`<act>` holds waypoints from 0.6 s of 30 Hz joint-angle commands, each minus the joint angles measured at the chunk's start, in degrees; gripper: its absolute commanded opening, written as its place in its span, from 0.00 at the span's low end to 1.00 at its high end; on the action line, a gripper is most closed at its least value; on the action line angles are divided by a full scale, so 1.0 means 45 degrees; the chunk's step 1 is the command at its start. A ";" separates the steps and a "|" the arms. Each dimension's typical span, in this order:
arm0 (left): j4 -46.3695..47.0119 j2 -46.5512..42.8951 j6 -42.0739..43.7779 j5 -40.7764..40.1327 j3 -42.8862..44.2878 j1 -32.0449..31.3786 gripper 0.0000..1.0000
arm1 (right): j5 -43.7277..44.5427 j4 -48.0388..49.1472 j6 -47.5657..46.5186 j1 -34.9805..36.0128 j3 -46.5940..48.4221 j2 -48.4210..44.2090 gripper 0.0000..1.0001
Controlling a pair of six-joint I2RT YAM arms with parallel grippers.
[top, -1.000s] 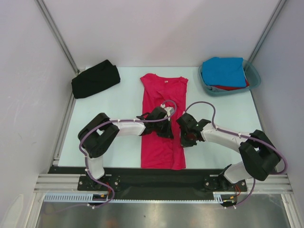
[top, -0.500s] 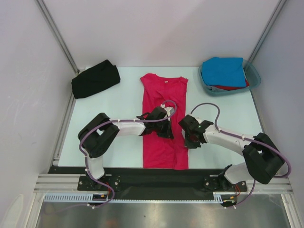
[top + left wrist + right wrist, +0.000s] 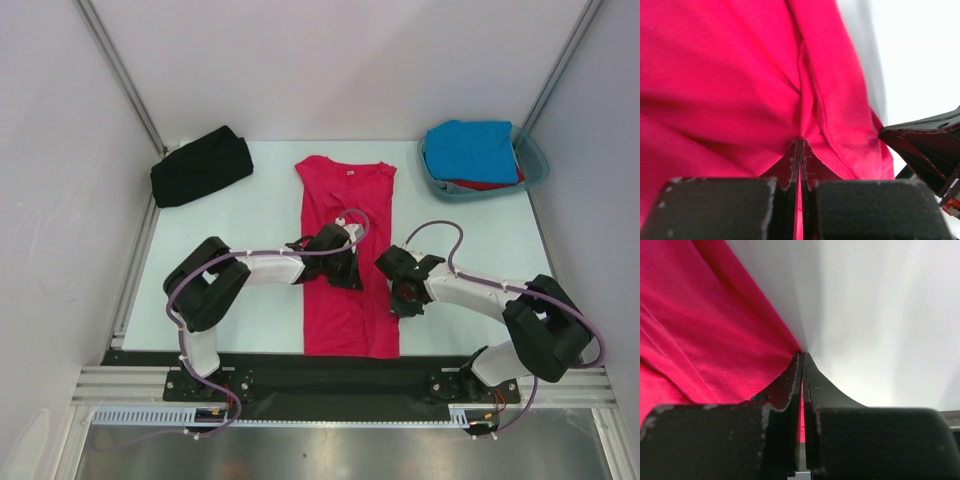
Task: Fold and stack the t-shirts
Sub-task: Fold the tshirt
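Right hand (image 3: pixel 405 296) nearer its base than before; it and left hand (image 3: pixel 346 270) low, clamped on crimson-pink t-shirt (image 3: pixel 345 200)

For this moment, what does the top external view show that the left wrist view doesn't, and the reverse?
Only the top external: the black t-shirt folded at the far left, and the blue t-shirt on top in the teal tub at the far right. Only the left wrist: the left tool shut on a gathered pleat of cloth, with creases running out from the pinch. Both: the crimson-pink t-shirt.
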 commanded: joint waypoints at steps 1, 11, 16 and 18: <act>-0.0397 -0.0526 0.0407 -0.0436 0.0214 0.0201 0.00 | 0.1085 -0.0648 0.0303 -0.0042 -0.0186 0.0485 0.00; -0.0652 -0.1560 0.0622 -0.0847 -0.0606 0.0416 0.00 | 0.1221 -0.0589 0.0459 -0.0080 -0.0206 0.0798 0.00; -0.0516 -0.1717 0.0622 -0.0594 -0.0997 0.0475 0.00 | 0.1164 -0.0551 0.0459 -0.0061 -0.0206 0.0876 0.00; -0.0282 -0.1698 0.0583 -0.0438 -0.1056 0.0475 0.00 | 0.1144 -0.0512 0.0439 -0.0022 -0.0186 0.0876 0.00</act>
